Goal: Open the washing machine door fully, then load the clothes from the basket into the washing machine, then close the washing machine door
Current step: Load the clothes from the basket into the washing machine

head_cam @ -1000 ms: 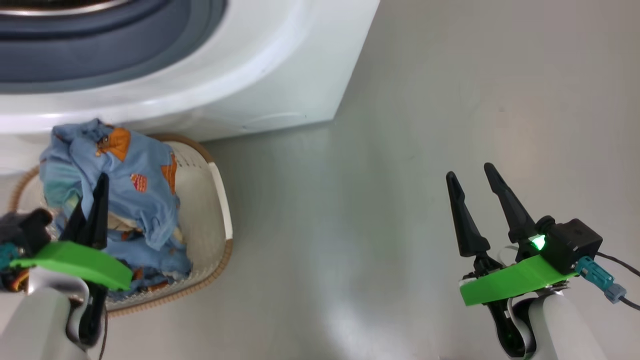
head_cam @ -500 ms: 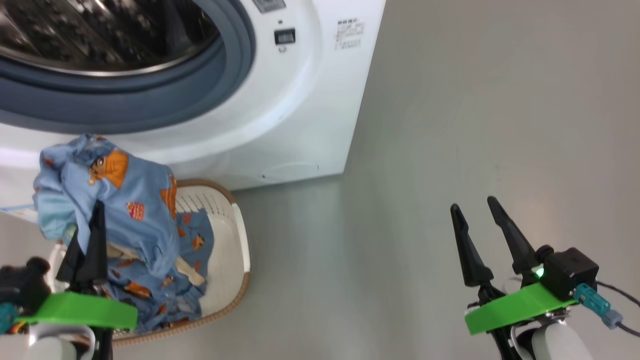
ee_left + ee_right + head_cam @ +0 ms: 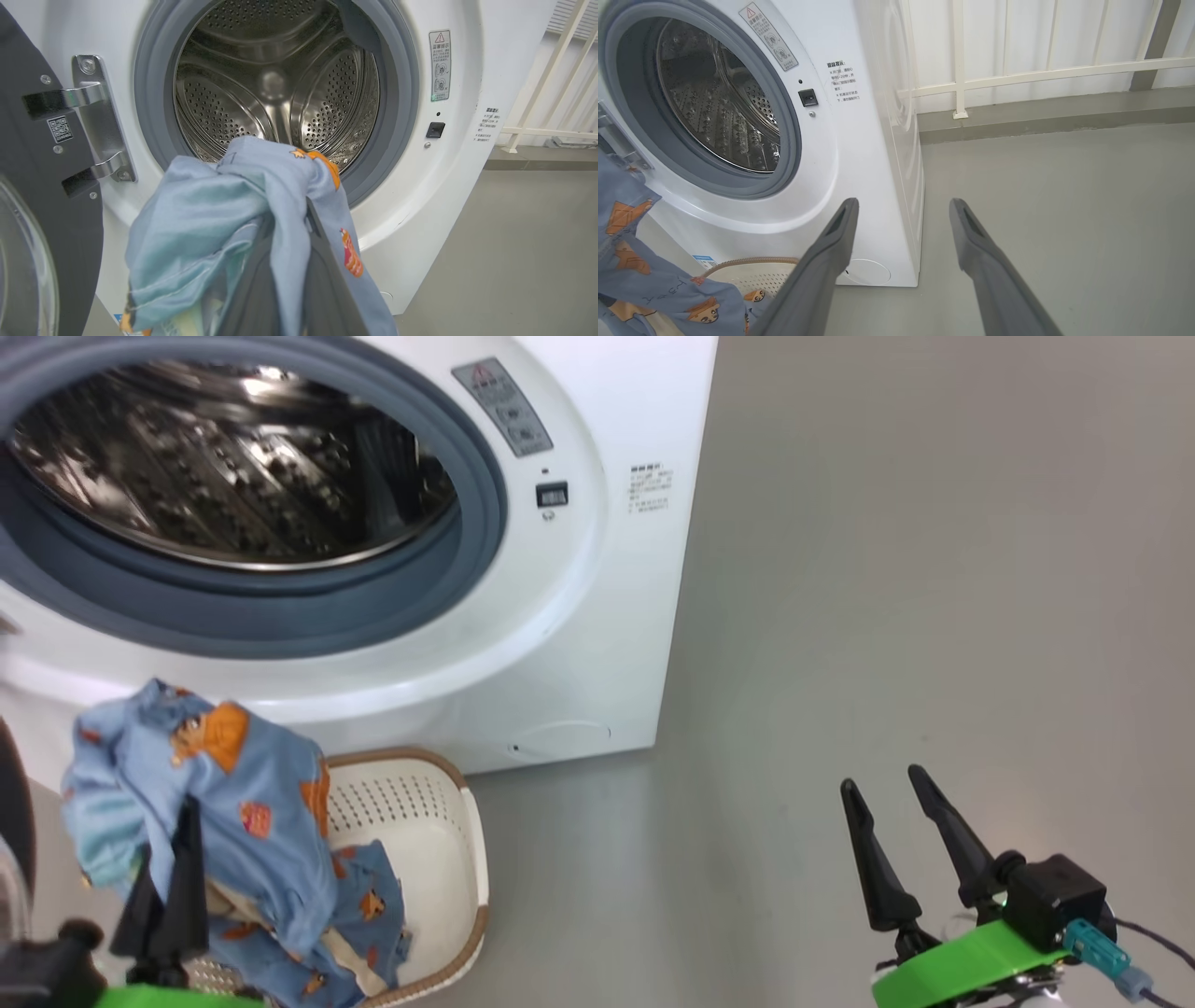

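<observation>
The washing machine [image 3: 597, 616] stands with its steel drum [image 3: 233, 476] exposed. Its door [image 3: 28, 196] hangs swung open on the left hinge. My left gripper [image 3: 182, 821] is shut on the light blue clothes [image 3: 233, 784], which hang bunched over its fingers [image 3: 327, 280] just below the drum opening. The lower end of the clothes trails into the cream basket [image 3: 439, 840] on the floor in front of the machine. My right gripper [image 3: 881, 777] stands open and holds nothing, over bare floor to the right of the machine. The right wrist view has that gripper [image 3: 903, 201] facing the machine's front right corner.
Grey floor [image 3: 887, 569] stretches to the right of the machine. A white railing [image 3: 1017, 74] runs along the wall behind it. The open door's dark rim [image 3: 11, 803] sits close to my left arm.
The head camera has tilted up, bringing the drum into view. My left gripper has lifted the clothes up out of the basket. The right gripper has stayed open.
</observation>
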Motion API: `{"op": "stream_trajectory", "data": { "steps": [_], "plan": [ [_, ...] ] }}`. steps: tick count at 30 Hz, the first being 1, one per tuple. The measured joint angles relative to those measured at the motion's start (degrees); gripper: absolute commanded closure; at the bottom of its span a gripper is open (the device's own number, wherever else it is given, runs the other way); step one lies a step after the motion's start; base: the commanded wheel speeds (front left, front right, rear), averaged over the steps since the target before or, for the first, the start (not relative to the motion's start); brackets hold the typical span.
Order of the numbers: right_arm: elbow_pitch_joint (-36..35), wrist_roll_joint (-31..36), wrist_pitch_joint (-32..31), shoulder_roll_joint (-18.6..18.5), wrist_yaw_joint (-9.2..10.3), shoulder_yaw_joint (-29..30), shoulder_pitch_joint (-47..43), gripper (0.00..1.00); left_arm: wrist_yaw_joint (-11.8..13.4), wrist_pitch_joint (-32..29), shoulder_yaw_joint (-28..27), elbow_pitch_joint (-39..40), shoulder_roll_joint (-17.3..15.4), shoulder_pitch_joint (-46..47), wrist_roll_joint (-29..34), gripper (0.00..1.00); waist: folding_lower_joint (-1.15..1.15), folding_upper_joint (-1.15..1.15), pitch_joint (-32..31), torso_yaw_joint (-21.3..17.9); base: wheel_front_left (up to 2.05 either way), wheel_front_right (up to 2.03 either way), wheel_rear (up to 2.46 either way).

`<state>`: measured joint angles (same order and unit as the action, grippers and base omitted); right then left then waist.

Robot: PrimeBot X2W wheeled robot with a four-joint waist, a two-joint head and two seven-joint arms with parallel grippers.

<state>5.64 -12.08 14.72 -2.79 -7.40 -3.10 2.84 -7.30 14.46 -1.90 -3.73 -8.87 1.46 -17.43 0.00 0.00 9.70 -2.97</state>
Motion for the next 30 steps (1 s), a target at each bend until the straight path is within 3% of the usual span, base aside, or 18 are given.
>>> {"op": "stream_trajectory", "data": {
  "steps": [16, 30],
  "plan": [
    [-0.7, 1.4, 0.0, 0.0, 0.0, 0.8, -4.4, 0.0, 0.0, 0.0, -2.1, 3.5, 2.8, -9.0, 2.8, 1.0, 0.0, 0.0, -7.4, 0.3, 0.0, 0.0, 0.0],
    [-1.0, 1.4, 0.0, 0.1, 0.0, 1.4, -5.5, 0.0, 0.0, 0.0, -3.1, 4.7, 4.5, -12.9, 4.8, 1.0, 0.0, 0.0, -8.8, 0.8, 0.0, 0.0, 0.0]
  ]
}}
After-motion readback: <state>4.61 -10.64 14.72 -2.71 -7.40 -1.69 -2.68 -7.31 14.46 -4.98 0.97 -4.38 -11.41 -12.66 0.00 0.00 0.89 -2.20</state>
